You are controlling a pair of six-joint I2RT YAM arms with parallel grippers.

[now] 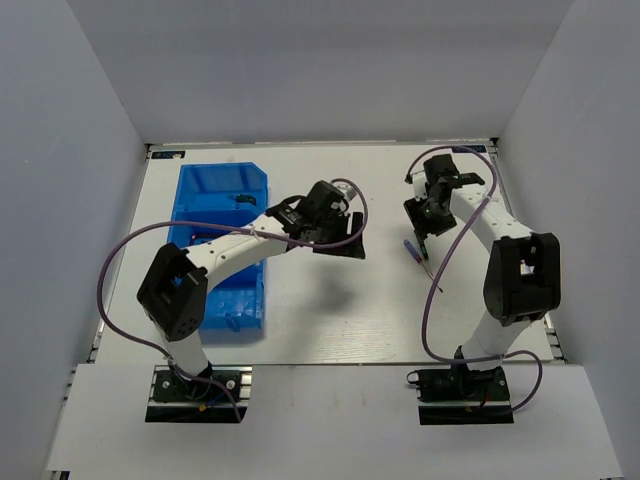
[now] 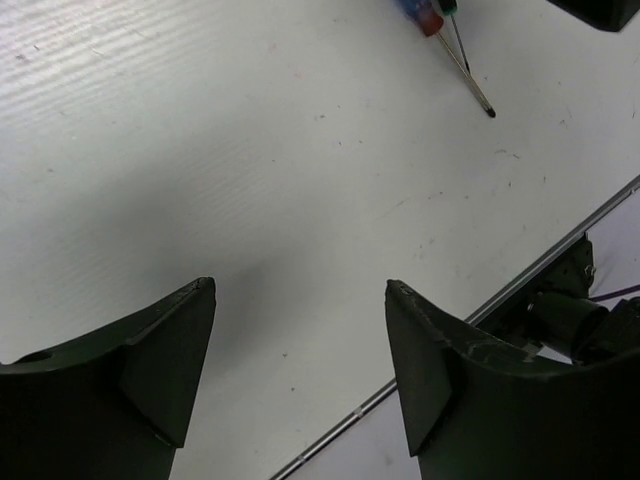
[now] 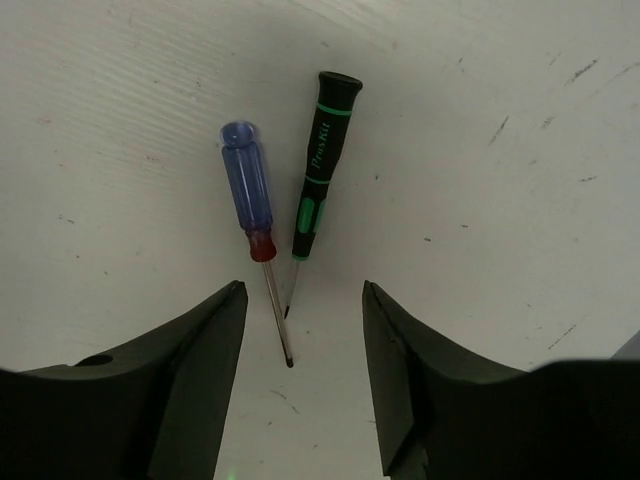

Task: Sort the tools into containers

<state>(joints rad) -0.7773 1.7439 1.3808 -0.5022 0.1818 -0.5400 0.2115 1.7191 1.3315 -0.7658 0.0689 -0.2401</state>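
Saw left fingers (image 2: 165, 350) apart over mid bench (image 1: 330, 310); found right fingers (image 3: 190, 370) apart above blue-handled screwdriver (image 3: 250, 195) and green-black screwdriver (image 3: 318, 165), side by side at bench right; spotted blue bin (image 1: 215, 190) at left.

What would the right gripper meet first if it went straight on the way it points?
Most likely the handle of the black-and-green screwdriver, lying on the table between the open fingers of the right gripper, with the blue-handled screwdriver close beside it. Depth is unclear.
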